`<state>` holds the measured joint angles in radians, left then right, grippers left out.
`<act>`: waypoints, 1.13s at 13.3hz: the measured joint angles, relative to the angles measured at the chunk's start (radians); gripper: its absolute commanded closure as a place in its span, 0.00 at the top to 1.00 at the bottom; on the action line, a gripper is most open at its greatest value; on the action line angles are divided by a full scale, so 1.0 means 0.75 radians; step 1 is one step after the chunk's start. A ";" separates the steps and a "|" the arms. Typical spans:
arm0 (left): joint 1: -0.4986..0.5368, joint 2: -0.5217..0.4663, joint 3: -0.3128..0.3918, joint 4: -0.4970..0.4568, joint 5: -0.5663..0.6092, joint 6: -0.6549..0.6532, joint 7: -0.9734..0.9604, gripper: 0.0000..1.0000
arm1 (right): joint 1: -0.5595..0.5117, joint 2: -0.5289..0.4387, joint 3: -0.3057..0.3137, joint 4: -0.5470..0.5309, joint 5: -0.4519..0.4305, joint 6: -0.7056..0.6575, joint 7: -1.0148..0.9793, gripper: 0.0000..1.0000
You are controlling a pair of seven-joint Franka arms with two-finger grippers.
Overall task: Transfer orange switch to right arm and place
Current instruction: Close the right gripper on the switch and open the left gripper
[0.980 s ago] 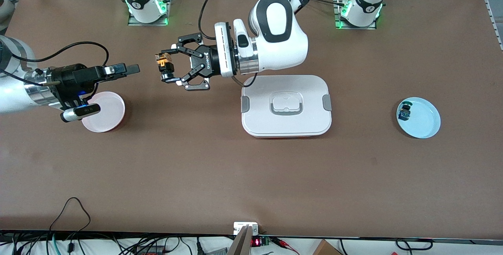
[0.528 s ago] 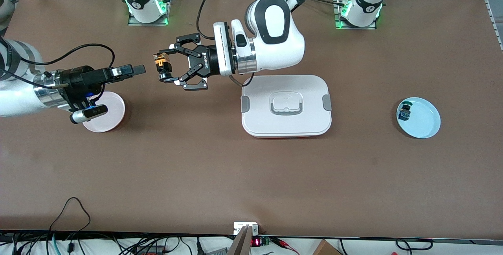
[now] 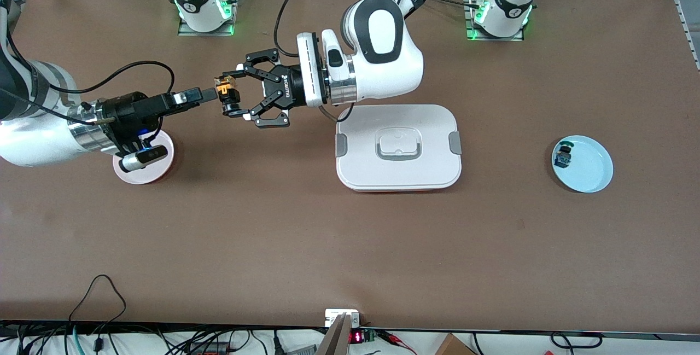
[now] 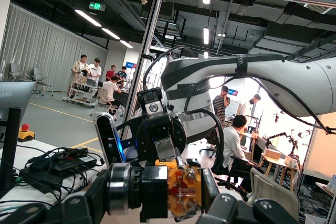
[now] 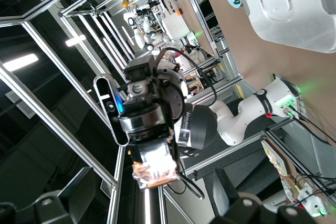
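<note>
The orange switch (image 3: 226, 93) hangs in the air, pinched sideways by my left gripper (image 3: 228, 97), which is shut on it over bare table near the right arm's end. In the left wrist view the switch (image 4: 169, 191) fills the space between the linkage fingers, black body and silver ring at one side, orange block at the other. My right gripper (image 3: 211, 93) is level with it and open, its flat fingertips right at the orange block end. In the right wrist view the switch (image 5: 155, 169) sits between and just ahead of the two spread fingers (image 5: 80, 188).
A pink plate (image 3: 157, 172) lies on the table under the right wrist. A white lidded container (image 3: 361, 169) sits mid-table. Toward the left arm's end, a light blue plate (image 3: 590, 172) holds a small blue-green switch (image 3: 562, 156).
My right gripper has moved toward the left gripper until its fingertips reach the switch. The left gripper has kept its hold and barely shifted.
</note>
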<state>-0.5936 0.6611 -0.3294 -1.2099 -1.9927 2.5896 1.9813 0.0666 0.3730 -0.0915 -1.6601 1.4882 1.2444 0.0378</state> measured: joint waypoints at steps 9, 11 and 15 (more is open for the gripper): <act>0.000 0.003 0.000 0.004 0.000 0.000 0.004 0.01 | 0.074 0.000 0.000 0.000 0.007 0.033 0.000 0.81; 0.000 0.003 0.000 0.004 0.000 0.000 0.005 0.01 | 0.073 0.000 0.000 0.000 0.007 0.033 0.000 0.41; 0.000 0.004 0.000 0.006 -0.009 -0.002 -0.002 0.02 | 0.071 0.001 -0.002 0.000 0.026 0.027 -0.008 0.05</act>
<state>-0.5937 0.6639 -0.3294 -1.2056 -1.9997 2.5884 1.9795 0.1197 0.3740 -0.0929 -1.6601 1.5078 1.2648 0.0320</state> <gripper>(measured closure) 0.282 0.559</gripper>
